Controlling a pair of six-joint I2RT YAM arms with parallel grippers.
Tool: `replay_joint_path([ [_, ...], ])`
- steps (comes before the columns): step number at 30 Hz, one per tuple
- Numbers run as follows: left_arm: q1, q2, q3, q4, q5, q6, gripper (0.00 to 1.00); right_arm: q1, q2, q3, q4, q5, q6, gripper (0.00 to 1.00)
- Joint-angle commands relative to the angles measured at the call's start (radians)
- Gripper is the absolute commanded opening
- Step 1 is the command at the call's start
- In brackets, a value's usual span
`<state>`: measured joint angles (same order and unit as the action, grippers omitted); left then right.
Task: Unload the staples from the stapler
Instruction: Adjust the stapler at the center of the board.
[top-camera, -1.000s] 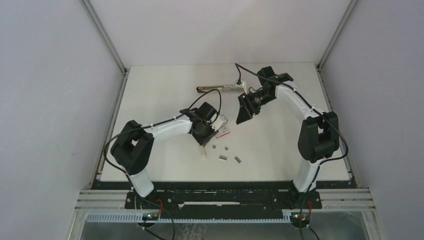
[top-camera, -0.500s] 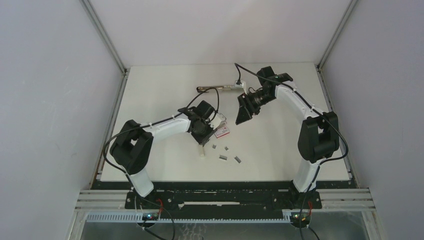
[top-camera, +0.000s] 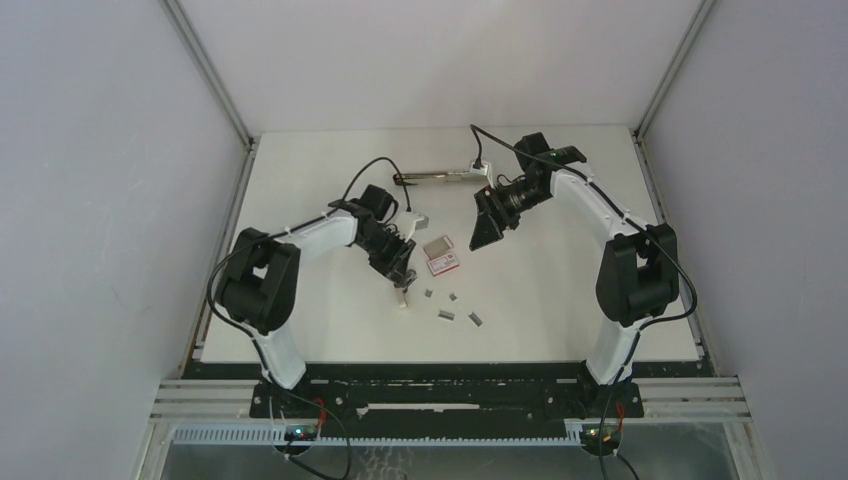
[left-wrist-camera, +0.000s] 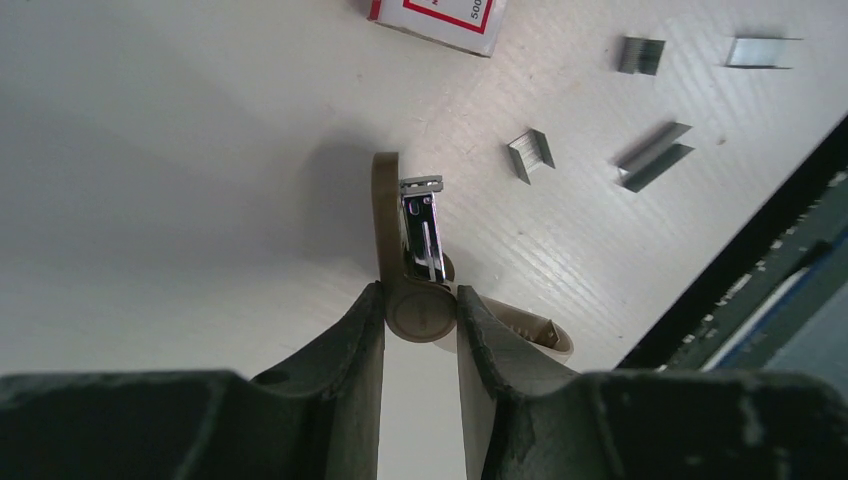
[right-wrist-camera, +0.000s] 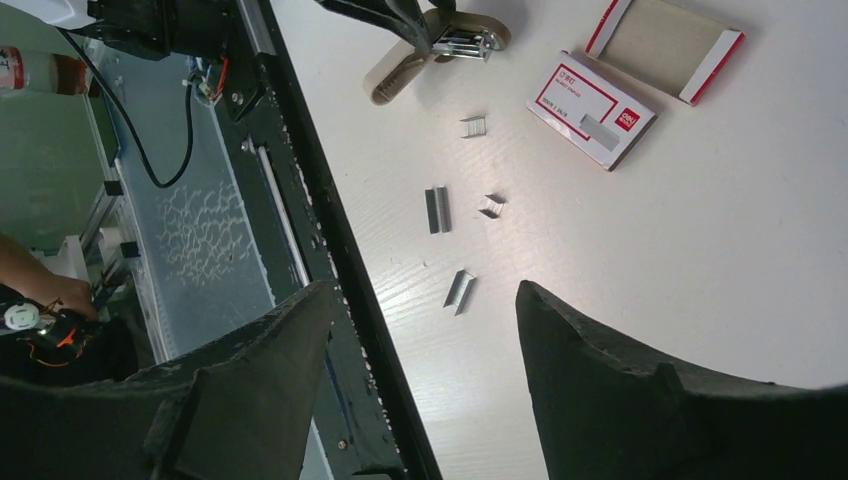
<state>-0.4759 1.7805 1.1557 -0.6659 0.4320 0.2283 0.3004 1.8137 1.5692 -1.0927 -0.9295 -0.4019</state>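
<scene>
Nearby, staples (left-wrist-camera: 530, 155) beyond left end effector (left-wrist-camera: 420, 300), stapler (left-wrist-camera: 386, 215) clamped

The right gripper (right-wrist-camera: 422, 300) is hanging, jaws spread wide, over staples (right-wrist-camera: 437, 209) lying scattered on the table (right-wrist-camera: 700, 250) near a stapler (right-wrist-camera: 440, 50) and box (right-wrist-camera: 590, 108).

blocked: staples (top-camera: 446, 316), box (top-camera: 442, 264) by stapler (left-wrist-camera: 383, 215) | open: table (top-camera: 550, 300) right side

Bent left arm (top-camera: 315, 235) reaching inward, left fingers (left-wrist-camera: 340, 360) pinched close, right arm (top-camera: 592, 200) raised, right fingers (right-wrist-camera: 600, 380) spread apart.
</scene>
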Motion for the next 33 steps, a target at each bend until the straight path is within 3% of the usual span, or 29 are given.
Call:
replay_joint_path([
  [1,0.071,0.075,0.053,-0.085,0.233,0.035,0.23,-0.002,-0.041,0.009,0.001,-0.038,-0.008,0.69],
  [9,0.149,0.19,0.113,-0.163,0.357,0.046,0.26,0.01,-0.03,0.011,-0.005,-0.039,-0.013,0.76],
  [13,0.179,0.233,0.131,-0.167,0.358,0.036,0.28,0.021,-0.022,0.011,-0.008,-0.037,-0.019,0.97],
  [23,0.225,0.246,0.133,-0.129,0.324,-0.021,0.38,0.045,-0.008,0.015,-0.015,-0.029,-0.029,1.0],
  [33,0.257,0.23,0.131,-0.106,0.308,-0.044,0.41,0.045,-0.009,0.015,-0.016,-0.034,-0.031,1.0],
])
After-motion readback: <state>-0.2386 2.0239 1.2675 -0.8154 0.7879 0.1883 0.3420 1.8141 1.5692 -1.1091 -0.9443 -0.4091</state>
